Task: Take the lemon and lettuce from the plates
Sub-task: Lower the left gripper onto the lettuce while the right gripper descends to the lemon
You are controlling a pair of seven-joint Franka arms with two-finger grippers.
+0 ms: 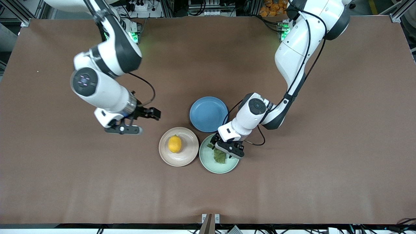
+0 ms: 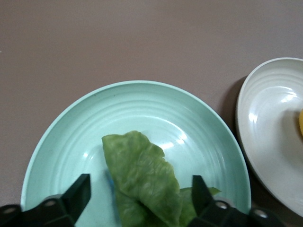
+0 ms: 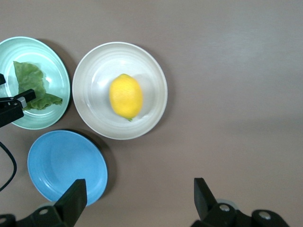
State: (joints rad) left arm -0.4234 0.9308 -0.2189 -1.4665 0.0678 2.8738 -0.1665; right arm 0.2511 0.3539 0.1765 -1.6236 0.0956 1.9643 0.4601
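The yellow lemon (image 1: pixel 175 144) lies on the beige-pink plate (image 1: pixel 190 152); the right wrist view shows the lemon (image 3: pixel 126 96) and its plate (image 3: pixel 156 71) too. The wrinkly green lettuce (image 1: pixel 219 156) lies on the mint green plate (image 1: pixel 208 161). My left gripper (image 1: pixel 214 143) is low over that plate and open. In the left wrist view its fingers stand either side of the lettuce (image 2: pixel 142 165) on the mint plate (image 2: pixel 61 137), not closed on it. My right gripper (image 1: pixel 151 113) is open and empty over bare table, beside the beige plate toward the right arm's end.
An empty blue plate (image 1: pixel 208 113) sits just farther from the front camera than the two plates and does not touch them; it also shows in the right wrist view (image 3: pixel 61 163). Brown table (image 1: pixel 292 188) lies all around.
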